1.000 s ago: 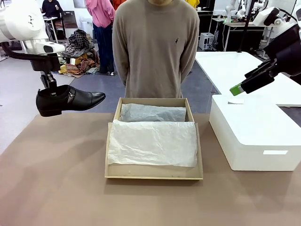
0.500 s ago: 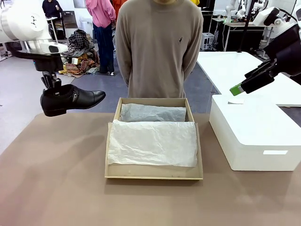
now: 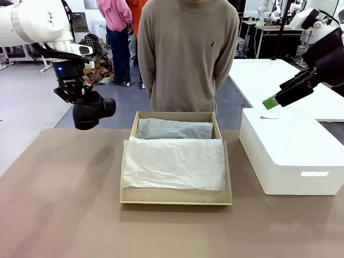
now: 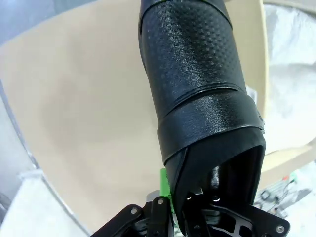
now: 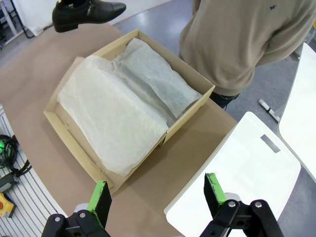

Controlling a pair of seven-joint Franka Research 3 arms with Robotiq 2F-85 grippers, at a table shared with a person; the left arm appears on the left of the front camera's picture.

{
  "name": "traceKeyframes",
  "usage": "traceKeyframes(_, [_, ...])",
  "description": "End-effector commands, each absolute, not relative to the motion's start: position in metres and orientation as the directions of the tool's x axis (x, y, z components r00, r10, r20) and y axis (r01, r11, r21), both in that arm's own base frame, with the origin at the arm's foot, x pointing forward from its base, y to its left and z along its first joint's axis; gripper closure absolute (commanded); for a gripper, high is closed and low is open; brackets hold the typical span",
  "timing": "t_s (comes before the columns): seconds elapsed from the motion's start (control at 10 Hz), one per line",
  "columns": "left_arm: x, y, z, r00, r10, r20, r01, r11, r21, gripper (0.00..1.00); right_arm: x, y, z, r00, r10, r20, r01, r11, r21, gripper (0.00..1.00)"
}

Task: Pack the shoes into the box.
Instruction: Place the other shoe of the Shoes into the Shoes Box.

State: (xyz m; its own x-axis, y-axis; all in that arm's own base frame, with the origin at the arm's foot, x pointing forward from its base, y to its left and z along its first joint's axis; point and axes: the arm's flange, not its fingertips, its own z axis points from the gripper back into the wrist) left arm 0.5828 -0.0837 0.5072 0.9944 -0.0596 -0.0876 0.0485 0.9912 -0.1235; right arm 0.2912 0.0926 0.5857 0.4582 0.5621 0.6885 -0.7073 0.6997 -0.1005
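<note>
One glossy black shoe (image 3: 92, 110) hangs in the air left of the box's far left corner, above the table, seen nearly end-on. My left gripper (image 3: 79, 98) is shut on its heel opening from above. In the left wrist view the shoe (image 4: 197, 84) runs away from my left gripper (image 4: 190, 200) towards the box rim (image 4: 264, 74). The tan cardboard box (image 3: 174, 201) lies mid-table, lined with white tissue paper (image 3: 174, 161). My right gripper (image 3: 274, 101) hovers open at the far right. Its wrist view looks down past my right gripper (image 5: 158, 197) on the box (image 5: 177, 60) and the shoe (image 5: 89, 12).
A larger white box (image 3: 290, 156) stands on the table right of the cardboard box, under my right arm. A person in a beige sweater (image 3: 188, 54) stands at the far edge behind the box. Bare brown table (image 3: 64, 204) lies to the left and front.
My left arm has carried the shoe to the right, towards the box, and turned it from side-on to nearly end-on. The person has shifted slightly right. The right arm has not moved.
</note>
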Motion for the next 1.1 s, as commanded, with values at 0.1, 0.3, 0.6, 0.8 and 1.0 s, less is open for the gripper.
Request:
traceKeyframes(0.1, [0.583, -0.084, 0.507, 0.994, -0.060, -0.088, 0.049, 0.991, -0.123, 1.00, 0.291, 0.093, 0.586, 0.455, 0.560, 0.692, -0.712, 0.696, -0.095, 0.00])
traceKeyframes(0.3, [0.583, -0.084, 0.507, 0.994, -0.060, -0.088, 0.049, 0.991, -0.123, 1.00, 0.291, 0.093, 0.586, 0.455, 0.560, 0.692, -0.712, 0.696, -0.095, 0.00])
traceKeyframes(0.6, [0.582, -0.088, 0.499, 0.995, -0.041, -0.092, 0.029, 0.992, -0.124, 1.00, 0.291, 0.093, 0.586, 0.455, 0.560, 0.692, -0.712, 0.696, -0.095, 0.00])
traceKeyframes(0.8, [0.575, -0.126, 0.504, 0.992, 0.122, -0.031, -0.125, 0.987, -0.104, 1.00, 0.291, 0.093, 0.586, 0.455, 0.560, 0.692, -0.712, 0.696, -0.095, 0.00])
traceKeyframes(1.0, [0.564, -0.172, 0.516, 0.966, 0.257, -0.040, -0.260, 0.953, -0.154, 1.00, 0.291, 0.093, 0.586, 0.455, 0.560, 0.692, -0.712, 0.696, -0.095, 0.00])
